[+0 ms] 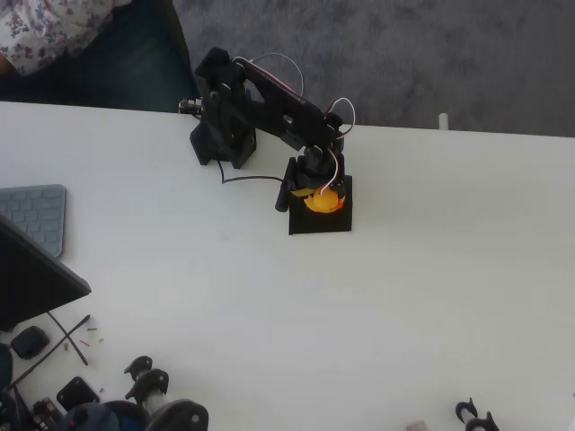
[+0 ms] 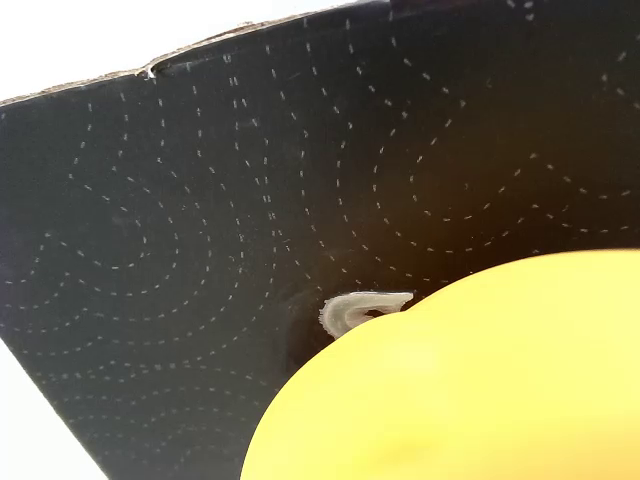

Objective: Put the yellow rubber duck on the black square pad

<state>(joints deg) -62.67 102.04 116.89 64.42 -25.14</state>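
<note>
The yellow rubber duck sits on the black square pad, in its upper half. My gripper is right over it. One black finger is splayed out to the left, apart from the duck, so the gripper looks open. In the wrist view the duck bulges across the lower right, very close to the camera. Behind it lies the pad with a dotted pattern and a small greyish mark at its centre.
The arm's base stands at the table's back edge. A keyboard and a dark screen are at the left. Black parts and cables crowd the lower left corner. Small black parts lie at the front right.
</note>
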